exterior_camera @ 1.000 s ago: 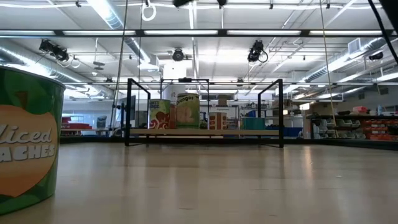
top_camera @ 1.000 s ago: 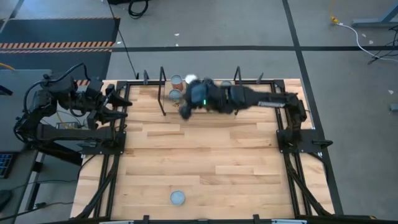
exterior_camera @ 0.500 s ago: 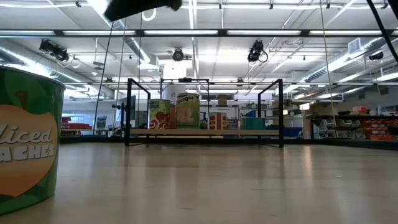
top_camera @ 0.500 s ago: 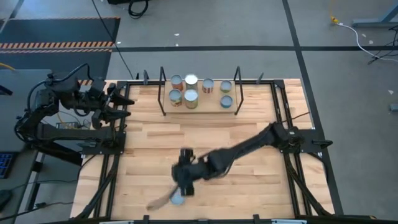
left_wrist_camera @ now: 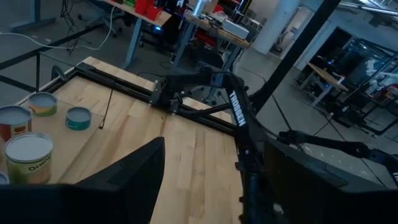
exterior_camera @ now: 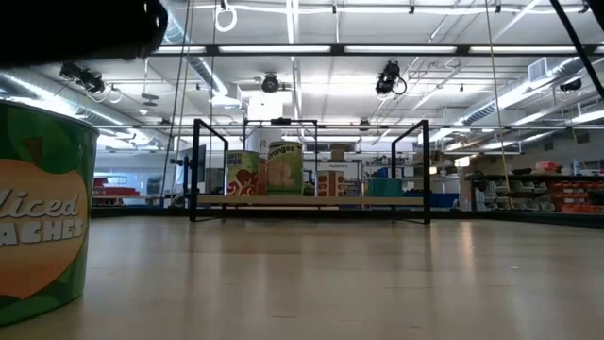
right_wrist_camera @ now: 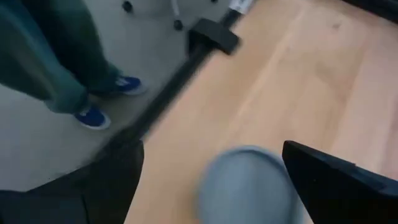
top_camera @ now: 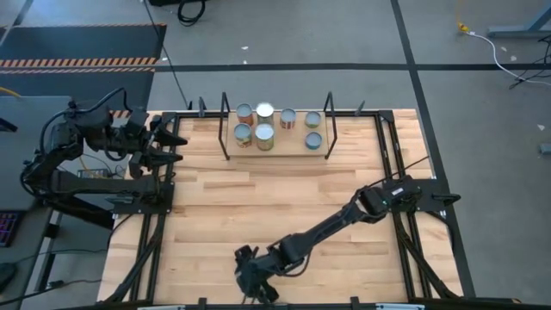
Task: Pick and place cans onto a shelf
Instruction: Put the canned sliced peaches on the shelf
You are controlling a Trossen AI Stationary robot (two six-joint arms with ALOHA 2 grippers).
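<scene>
last can (exterior_camera: 42, 212): alone at the near edge of the table, left of middle, well apart from everything else. Label reads sliced peaches.
right gripper (top_camera: 250, 284): stretched out low right over that can, fingers spread wide with the can's round top (right_wrist_camera: 245, 183) showing between them, nothing held yet.
left gripper (top_camera: 169, 142): parked at the far left edge. It's part open.
shelf (top_camera: 275, 148): far middle of the table, seven cans (top_camera: 264, 134) already standing on it.
handling guess: rigid metal, probably full so a bit heavy, smooth sides could slip. I'd pinch it across the body, mid-height.
table (top_camera: 275, 198): pale wood planks, flat, black frame around it.
room: big workshop, strip lights overhead, person's legs in blue shoes (right_wrist_camera: 93, 115) just off the table edge.
</scene>
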